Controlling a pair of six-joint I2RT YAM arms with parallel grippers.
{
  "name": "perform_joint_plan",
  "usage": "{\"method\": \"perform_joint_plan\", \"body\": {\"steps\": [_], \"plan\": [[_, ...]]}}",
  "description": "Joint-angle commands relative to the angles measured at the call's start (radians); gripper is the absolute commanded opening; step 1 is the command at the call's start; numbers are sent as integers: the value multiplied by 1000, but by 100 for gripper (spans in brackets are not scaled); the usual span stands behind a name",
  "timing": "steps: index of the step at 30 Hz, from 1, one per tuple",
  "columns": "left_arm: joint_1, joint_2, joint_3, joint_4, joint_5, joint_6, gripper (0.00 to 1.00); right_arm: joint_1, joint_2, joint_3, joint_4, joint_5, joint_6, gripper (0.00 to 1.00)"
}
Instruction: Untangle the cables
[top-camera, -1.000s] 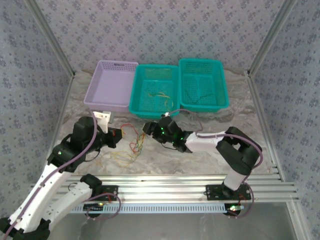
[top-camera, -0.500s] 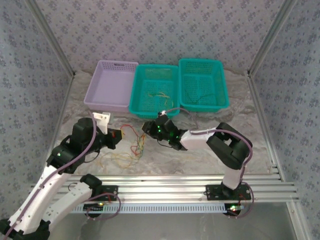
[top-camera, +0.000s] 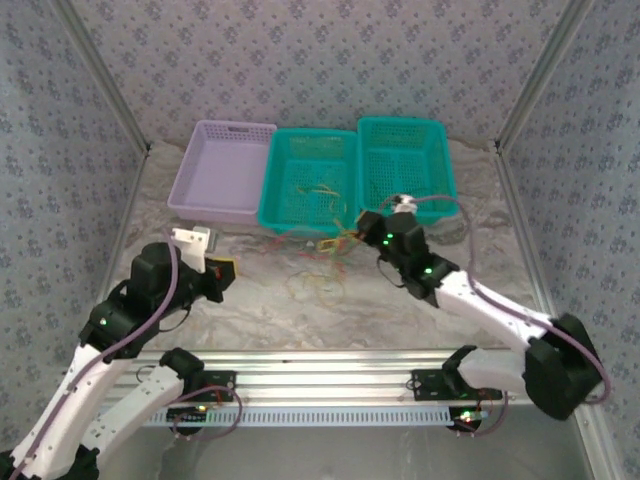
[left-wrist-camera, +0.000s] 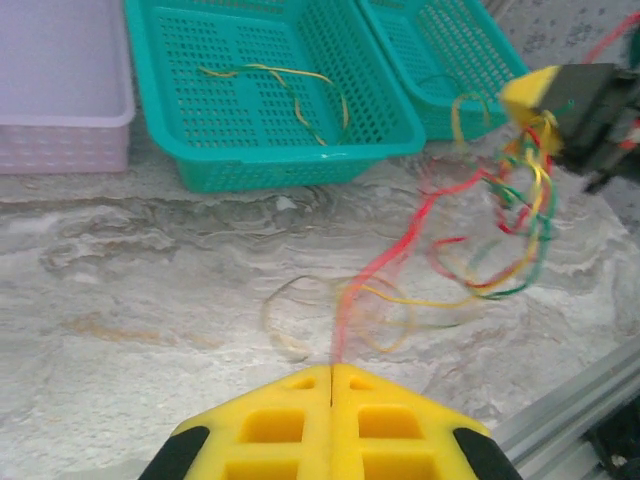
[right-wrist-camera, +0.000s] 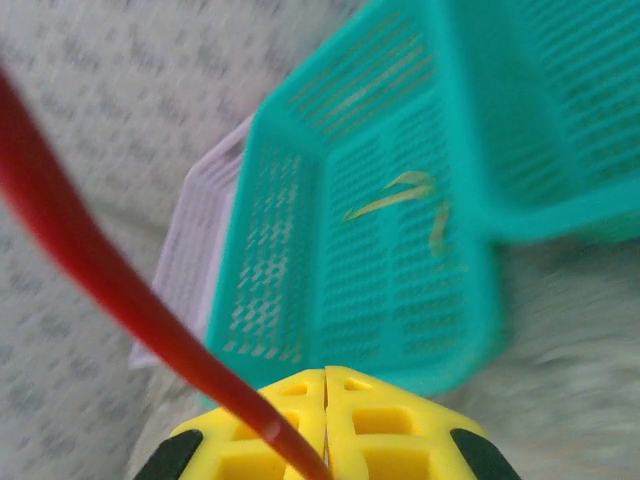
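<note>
Three baskets stand in a row at the far side of the surface: a lavender basket on the left, a middle teal basket and a right teal basket. The middle teal basket holds a few loose yellow and green wires lying on its floor. The right teal basket may hold one thin dark strand, though it is too faint for me to be sure.

My left end effector is closed, pinching the end of a red cable. That cable runs up and to the right from my fingers, stretched nearly straight, towards my right end effector. There the tangled cables hang in red, yellow and green loops, just in front of the teal baskets. A few loose yellowish loops lie flat on the surface between my two end effectors.

In my right wrist view the fingers are pressed together, with the red cable crossing slantwise from the upper left down into them.
</note>
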Motion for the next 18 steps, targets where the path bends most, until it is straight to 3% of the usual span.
{"method": "perform_joint_plan", "body": {"steps": [1, 8, 13, 14, 18], "plan": [[-1, -11, 70, -76, -99, 57, 0, -110, -121, -68, -189, 70, -101, 0], [8, 17, 87, -115, -135, 82, 0, -262, -328, -79, -320, -4, -192, 0], [6, 78, 63, -57, -26, 39, 0, -214, -369, -59, -304, -143, -254, 0], [6, 97, 60, -38, 7, 24, 6, -213, -375, -63, -286, -184, -267, 0], [-2, 150, 31, 84, 154, -51, 55, -205, -388, -104, -165, -383, -320, 0]]}}
